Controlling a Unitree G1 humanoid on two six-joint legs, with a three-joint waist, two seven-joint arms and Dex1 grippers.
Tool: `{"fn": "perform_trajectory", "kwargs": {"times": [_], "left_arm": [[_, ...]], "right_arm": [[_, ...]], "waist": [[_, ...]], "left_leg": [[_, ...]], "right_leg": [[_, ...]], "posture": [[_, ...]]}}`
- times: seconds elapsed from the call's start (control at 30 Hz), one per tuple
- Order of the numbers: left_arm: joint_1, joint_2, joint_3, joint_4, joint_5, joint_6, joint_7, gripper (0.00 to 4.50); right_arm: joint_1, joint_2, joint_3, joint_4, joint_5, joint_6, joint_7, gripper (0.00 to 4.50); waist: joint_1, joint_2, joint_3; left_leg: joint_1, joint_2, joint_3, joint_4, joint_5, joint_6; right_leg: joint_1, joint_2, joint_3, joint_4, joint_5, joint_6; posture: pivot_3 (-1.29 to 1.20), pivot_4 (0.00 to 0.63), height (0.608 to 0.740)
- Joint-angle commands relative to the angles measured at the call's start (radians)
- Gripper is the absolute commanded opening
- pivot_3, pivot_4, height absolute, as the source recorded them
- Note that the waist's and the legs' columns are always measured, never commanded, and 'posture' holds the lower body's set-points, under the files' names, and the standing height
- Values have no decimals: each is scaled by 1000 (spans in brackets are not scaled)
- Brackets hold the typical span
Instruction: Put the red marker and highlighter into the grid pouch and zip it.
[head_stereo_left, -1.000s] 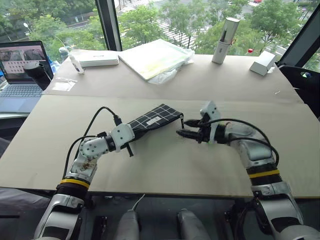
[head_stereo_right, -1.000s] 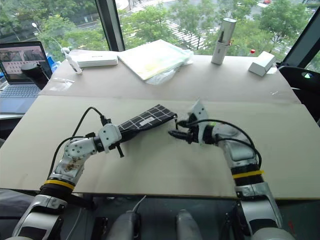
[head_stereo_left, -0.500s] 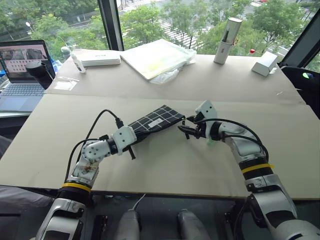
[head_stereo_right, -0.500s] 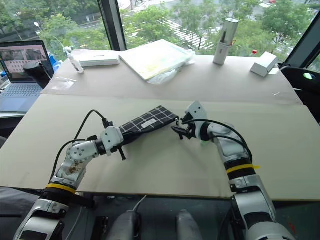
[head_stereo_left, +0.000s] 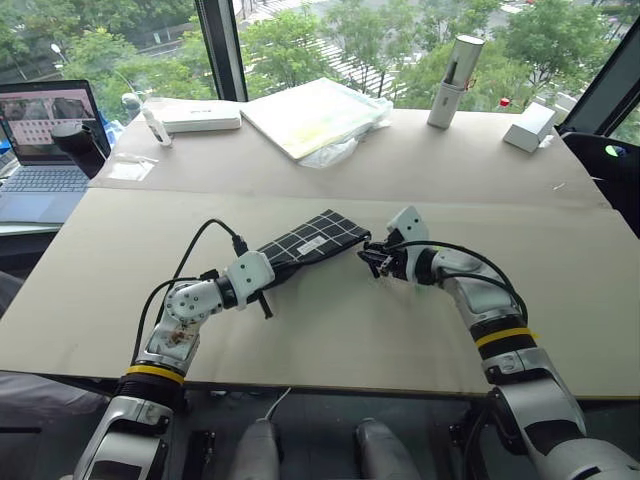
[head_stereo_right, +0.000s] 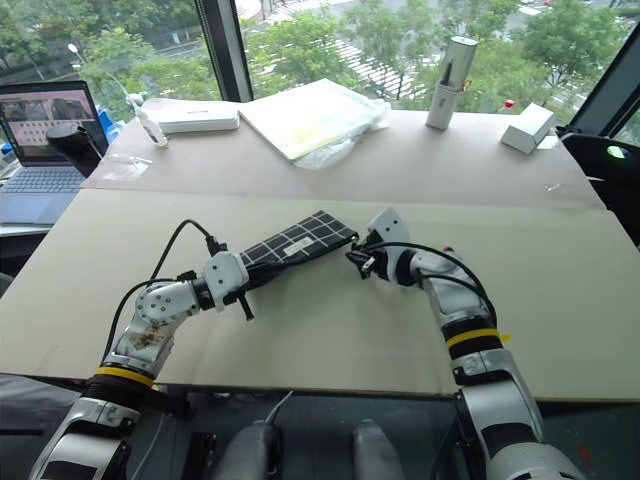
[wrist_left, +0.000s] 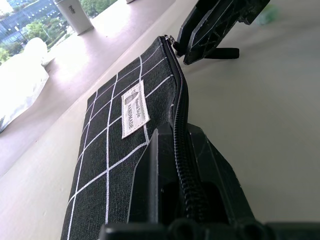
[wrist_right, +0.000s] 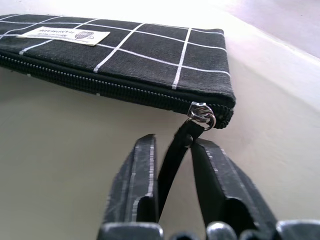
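The flat rectangular black fabric pouch with white grid lines (head_stereo_left: 305, 243) is held up by the left gripper over the middle of the tan counter (head_stereo_left: 330, 330), its length running diagonally. A small white label (wrist_left: 133, 110) sits on its upper face. The zipper along its long edge looks closed, with a black strap (wrist_right: 172, 157) hanging from the metal pull (wrist_right: 202, 113) at one corner.

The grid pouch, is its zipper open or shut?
Shut along the stretch in view: the grid pouch shows closed zipper teeth, with the slider at its corner.
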Motion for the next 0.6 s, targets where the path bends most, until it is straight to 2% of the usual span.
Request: {"fn": "perform_trajectory", "kwargs": {"times": [0.03, 0.33, 0.6], "left_arm": [[-18, -4, 10, -36, 3, 0, 14, 0], [-18, -11, 7, -32, 4, 0, 23, 0], [-17, -16, 5, -35, 4, 1, 20, 0]], "right_arm": [[-24, 1, -4, -26, 4, -30, 22, 59], [-36, 33, 49, -85, -20, -29, 48, 59], [-47, 98, 126, -181, 14, 21, 152, 59]], "waist": [[0, 0, 0], [-1, 0, 0], [-1, 0, 0]], "left_leg": [[0, 0, 0, 0, 0, 0], [0, 0, 0, 0, 0, 0], [0, 0, 0, 0, 0, 0]], "right_leg": [[0, 0, 0, 0, 0, 0], [0, 0, 0, 0, 0, 0], [0, 0, 0, 0, 0, 0]], "posture": [[0, 150, 740], [0, 150, 740], [0, 150, 740]]}}
